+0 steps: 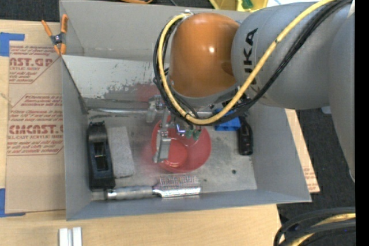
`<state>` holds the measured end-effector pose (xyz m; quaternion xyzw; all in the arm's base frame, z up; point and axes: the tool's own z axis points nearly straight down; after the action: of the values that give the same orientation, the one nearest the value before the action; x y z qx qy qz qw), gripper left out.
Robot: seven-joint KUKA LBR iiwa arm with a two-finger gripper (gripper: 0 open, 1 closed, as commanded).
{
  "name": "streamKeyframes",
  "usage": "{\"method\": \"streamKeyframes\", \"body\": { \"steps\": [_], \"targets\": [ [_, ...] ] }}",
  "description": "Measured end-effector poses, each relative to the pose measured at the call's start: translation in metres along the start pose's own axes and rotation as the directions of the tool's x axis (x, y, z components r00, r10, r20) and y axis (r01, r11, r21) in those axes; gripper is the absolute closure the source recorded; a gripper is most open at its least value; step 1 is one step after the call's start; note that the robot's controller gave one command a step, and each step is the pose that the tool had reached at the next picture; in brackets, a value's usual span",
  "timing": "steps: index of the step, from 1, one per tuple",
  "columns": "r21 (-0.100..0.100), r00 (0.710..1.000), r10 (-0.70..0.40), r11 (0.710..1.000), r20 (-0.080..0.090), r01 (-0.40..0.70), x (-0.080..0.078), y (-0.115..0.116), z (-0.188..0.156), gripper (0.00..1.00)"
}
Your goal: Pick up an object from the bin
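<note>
The red round thing (193, 157), shaped like a shallow bowl, lies on the floor of the bin (115, 29), a little right of the middle and towards the lower wall in my view. My gripper (164, 148) sits low over its left edge, directly under the orange wrist cover (202, 55). From here I cannot tell whether it is open or closed, or whether it has hold of the red piece. Just right of the red thing a blue block (230, 123) peeks out from under the arm, with a small black piece (245, 139) beside it. Below the red thing a silver-handled brush (153, 192) lies along the lower wall. To the left lies a grey block (121, 150), and a black device (98, 155) rests against its far side by the left wall
</note>
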<state>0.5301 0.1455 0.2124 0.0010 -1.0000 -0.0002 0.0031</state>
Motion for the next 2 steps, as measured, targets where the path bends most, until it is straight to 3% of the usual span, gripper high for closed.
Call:
{"method": "streamKeyframes", "body": {
  "steps": [1, 2],
  "targets": [
    [-0.001, 1.000, 0.001, 1.000, 0.007, -0.001, -0.002, -0.001, -0.004, 0.00],
    [0.001, 0.963, -0.268, 0.963, 0.010, 0.268, -0.018, -0.026, 0.082, 0.00]
  ]
}}
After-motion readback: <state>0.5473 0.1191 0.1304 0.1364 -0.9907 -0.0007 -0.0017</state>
